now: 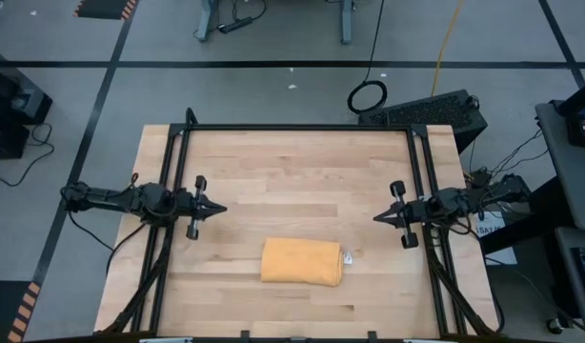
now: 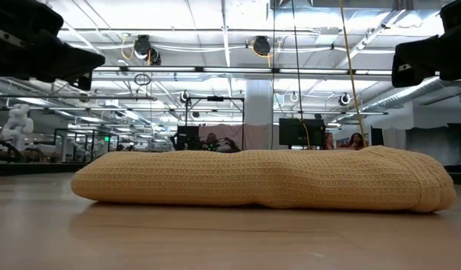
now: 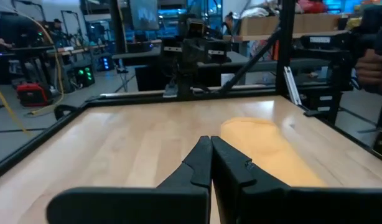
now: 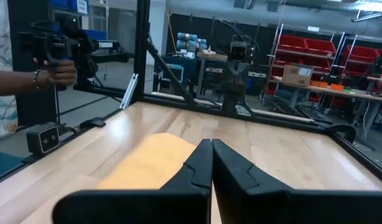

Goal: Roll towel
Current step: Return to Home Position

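The mustard-yellow towel (image 1: 301,262) lies rolled into a thick bundle on the wooden table (image 1: 273,171), near its front edge, a small white tag (image 1: 348,257) at its right end. In the low view the towel (image 2: 260,178) rests along its whole underside. My left gripper (image 1: 219,206) is shut, held level above the table at its left side, pointing right. My right gripper (image 1: 377,217) is shut too, level at the right side, pointing left. Both are well clear of the towel, which shows beyond the shut fingers in the wrist views (image 3: 265,146) (image 4: 150,160).
A black metal frame (image 1: 297,128) runs along the table's far, left and right edges. A person's hand (image 4: 60,73) holds a device beyond the table's edge in the right wrist view. Bare wood lies between the two grippers and behind the towel.
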You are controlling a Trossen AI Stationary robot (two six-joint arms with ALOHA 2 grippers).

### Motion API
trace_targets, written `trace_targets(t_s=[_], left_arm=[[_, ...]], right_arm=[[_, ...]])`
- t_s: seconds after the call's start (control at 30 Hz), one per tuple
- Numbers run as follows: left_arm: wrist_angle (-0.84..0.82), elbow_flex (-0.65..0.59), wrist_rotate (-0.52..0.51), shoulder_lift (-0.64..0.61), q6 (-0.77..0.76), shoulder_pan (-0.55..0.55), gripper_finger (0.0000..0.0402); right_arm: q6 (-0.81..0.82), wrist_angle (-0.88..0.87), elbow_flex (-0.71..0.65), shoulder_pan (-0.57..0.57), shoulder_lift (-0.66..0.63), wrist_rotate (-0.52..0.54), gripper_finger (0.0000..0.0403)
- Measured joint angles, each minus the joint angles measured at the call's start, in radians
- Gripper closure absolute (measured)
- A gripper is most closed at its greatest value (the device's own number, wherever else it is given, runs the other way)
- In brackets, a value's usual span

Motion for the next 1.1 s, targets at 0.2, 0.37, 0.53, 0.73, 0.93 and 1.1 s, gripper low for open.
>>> trace_targets(t_s=[0.2, 0.37, 0.53, 0.73, 0.93, 1.1], left_arm=[[-0.007, 0.000, 0.022, -0.031, 0.015, 0.036, 0.0396], [-0.008, 0.000, 0.022, -0.032, 0.025, 0.037, 0.0396], [-0.009, 0.000, 0.022, -0.032, 0.017, 0.037, 0.0396], [-0.010, 0.000, 0.022, -0.031, 0.001, 0.037, 0.0396], [-0.012, 0.001, 0.022, -0.031, 0.000, 0.036, 0.0396], [-0.013, 0.001, 0.022, -0.031, -0.002, 0.036, 0.0396]], right_arm=[[0.002, 0.000, 0.000, 0.000, 0.001, 0.000, 0.0403], [0.009, 0.001, 0.000, 0.000, 0.001, 0.011, 0.0403], [-0.012, 0.002, 0.000, 0.000, 0.001, 0.025, 0.0403], [-0.051, -0.001, 0.000, -0.043, 0.001, 0.007, 0.0403], [-0.059, 0.000, 0.000, -0.125, 0.001, -0.075, 0.0403], [-0.031, -0.004, 0.000, -0.180, 0.001, -0.076, 0.0403]])
